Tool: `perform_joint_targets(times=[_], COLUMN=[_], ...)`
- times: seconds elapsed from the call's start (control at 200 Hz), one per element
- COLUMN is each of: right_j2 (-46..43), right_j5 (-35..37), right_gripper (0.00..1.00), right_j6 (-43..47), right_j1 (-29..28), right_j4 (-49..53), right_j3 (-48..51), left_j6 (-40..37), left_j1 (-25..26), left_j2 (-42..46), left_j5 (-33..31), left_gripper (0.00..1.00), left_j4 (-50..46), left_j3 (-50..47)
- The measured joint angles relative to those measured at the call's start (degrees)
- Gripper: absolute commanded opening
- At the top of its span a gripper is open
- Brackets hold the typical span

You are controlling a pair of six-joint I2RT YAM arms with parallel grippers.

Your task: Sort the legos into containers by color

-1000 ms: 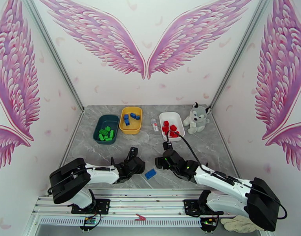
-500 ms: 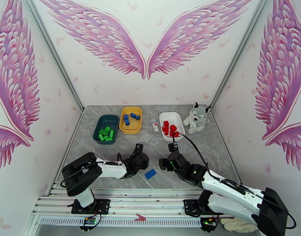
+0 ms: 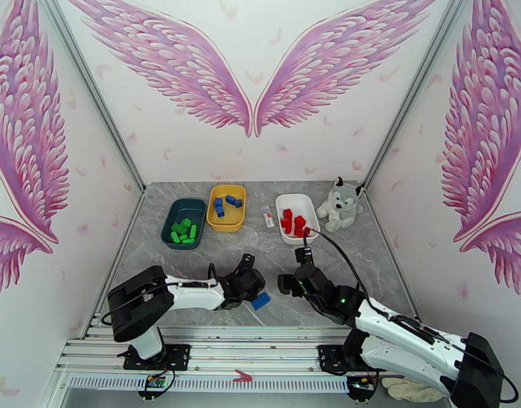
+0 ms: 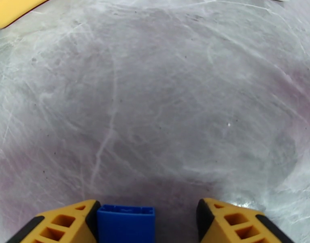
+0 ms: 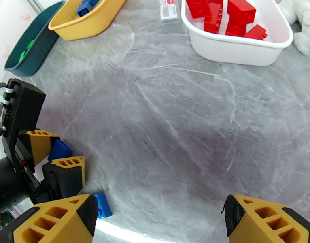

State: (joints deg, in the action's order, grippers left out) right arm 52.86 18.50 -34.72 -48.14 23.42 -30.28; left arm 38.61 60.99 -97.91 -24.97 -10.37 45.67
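Glossy plastic on a polished stone-look table (image 3: 260,246)
The blue lego (image 4: 126,221) is smooth, shiny plastic; the white tray (image 5: 232,51) glossy too; the far-right husky (image 3: 339,204) soft plush.

Three trays, namely teal tray (image 3: 164,229), yellow tray (image 3: 224,228), white tray (image 3: 294,200); one plush dog (image 3: 339,204); one tube (image 3: 267,217); two loose blue bricks (image 3: 261,301); green bricks (image 3: 183,231) too heaped to count; roughly four blue bricks (image 3: 223,205); five red bricks (image 3: 294,224).

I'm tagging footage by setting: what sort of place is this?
Likely a robot-recording booth: pink wing-printed wall panels enclose a grey marble-look table, with white arms bolted to a metal rail.
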Motion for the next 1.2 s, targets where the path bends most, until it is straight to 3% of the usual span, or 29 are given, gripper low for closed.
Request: perform_joint_targets(times=[0.38,0.67,0.905,1.2], right_j2=[0.1,4.9,16.7,24.4], right_j5=[0.0,-4.4,-9.6,-14.7], right_gripper=[0.89,0.85,0.83,0.82], right_j6=[0.0,0.0,0.0,-0.4], right_j1=[0.0,-0.8,-5.2,-6.2], right_j4=[-0.1,-4.5,-11.4,-17.7], right_j3=[0.0,0.0,-0.8,-4.8], left_j6=[0.6,0.2,-4.5,-10.9], left_j1=[0.8,-0.2,-11.3,-27.5], left_j2=[0.5,5.3,13.1,6.8], left_j5=[0.3,-0.5,1.4,3.9], left_gripper=[0.37,0.35,0.36,0.38], left_j4=[-2.9,-5.8,-5.0,-2.7], left_j3=[0.4,-2.6,-2.3,11.8])
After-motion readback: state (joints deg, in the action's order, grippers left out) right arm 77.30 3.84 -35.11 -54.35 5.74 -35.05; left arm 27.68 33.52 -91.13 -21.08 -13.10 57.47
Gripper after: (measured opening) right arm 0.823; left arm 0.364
